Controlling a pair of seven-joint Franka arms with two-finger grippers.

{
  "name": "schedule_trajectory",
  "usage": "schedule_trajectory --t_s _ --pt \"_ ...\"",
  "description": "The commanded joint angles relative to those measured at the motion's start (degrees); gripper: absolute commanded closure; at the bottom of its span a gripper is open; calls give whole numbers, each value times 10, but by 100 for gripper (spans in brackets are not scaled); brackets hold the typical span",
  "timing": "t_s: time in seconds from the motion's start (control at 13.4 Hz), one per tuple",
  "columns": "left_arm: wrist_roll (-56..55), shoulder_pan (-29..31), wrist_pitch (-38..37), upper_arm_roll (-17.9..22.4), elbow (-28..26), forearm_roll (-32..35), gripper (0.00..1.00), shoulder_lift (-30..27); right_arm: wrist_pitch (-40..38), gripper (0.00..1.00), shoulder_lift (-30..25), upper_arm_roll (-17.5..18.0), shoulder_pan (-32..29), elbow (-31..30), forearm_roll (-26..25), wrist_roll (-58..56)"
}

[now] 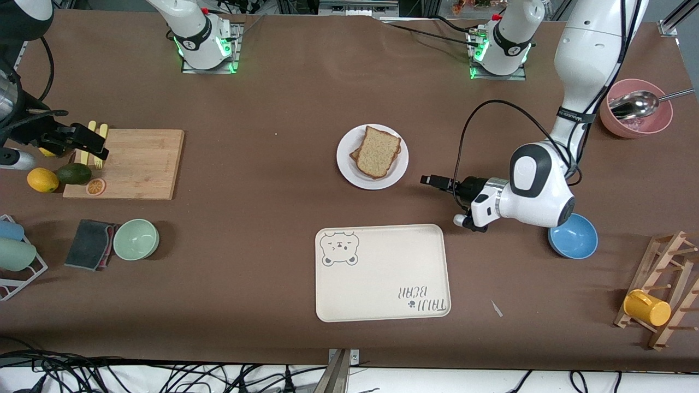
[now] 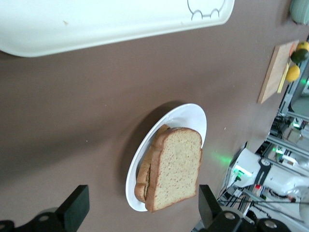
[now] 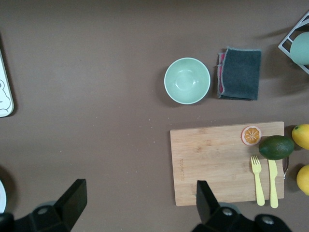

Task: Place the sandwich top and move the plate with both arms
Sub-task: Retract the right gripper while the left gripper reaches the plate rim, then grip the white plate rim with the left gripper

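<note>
Right gripper (image 1: 93, 146), black, fingers spread and empty, hangs over the end of the wooden cutting board (image 1: 136, 162) at the right arm's end of the table, above a yellow plastic fork (image 3: 258, 180) and knife (image 3: 273, 183); a lemon (image 1: 42, 179), avocado (image 1: 73, 173) and orange slice (image 1: 95, 186) sit at that same end of the board. Pale green bowl (image 1: 136, 239) and folded grey cloth (image 1: 90, 244) lie nearer the camera. Mid-table: round glossy white plate (image 1: 349, 169), sandwich top (image 1: 378, 152) on it, a square, speckled light-brown slice with darker crust, stacked askew on the filling. Cream rounded tray (image 1: 382, 273) with bear drawing lies nearer the camera. Left gripper (image 1: 431, 179), fingers apart, nothing held, points at the plate from the left arm's end, just beside it, apart.
</note>
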Motion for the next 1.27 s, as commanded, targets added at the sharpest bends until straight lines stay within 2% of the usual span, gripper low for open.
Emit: schedule_trajectory --t_s 0.0,0.22,0.45,0.67,0.75,0.82,1.12,1.19 --pt "68 0 19 -3 -52 -41 2 -12 5 0 -20 11 -11 -18 -10 8" --pt "93 -3 105 -34 -100 -46 2 -15 -16 0 -28 11 -9 -18 -11 9" --pt "150 -5 145 -56 -123 -126 3 -4 -18 0 -23 6 -12 -18 -11 11" --pt "196 -5 149 -56 -135 -146 11 17 -19 0 -23 7 -8 -18 -12 7" --pt "199 -6 149 -56 -136 -161 16 20 -19 0 -23 7 -8 -18 -10 6" --pt "211 -9 149 -56 -136 -165 26 21 -18 0 -27 8 -8 -18 -7 6" --pt "242 -8 149 -56 -138 -166 55 25 -14 0 -20 12 -6 -17 -6 9" --pt "246 -8 149 -56 -139 -166 59 25 -18 0 -18 12 -3 -18 -8 6"
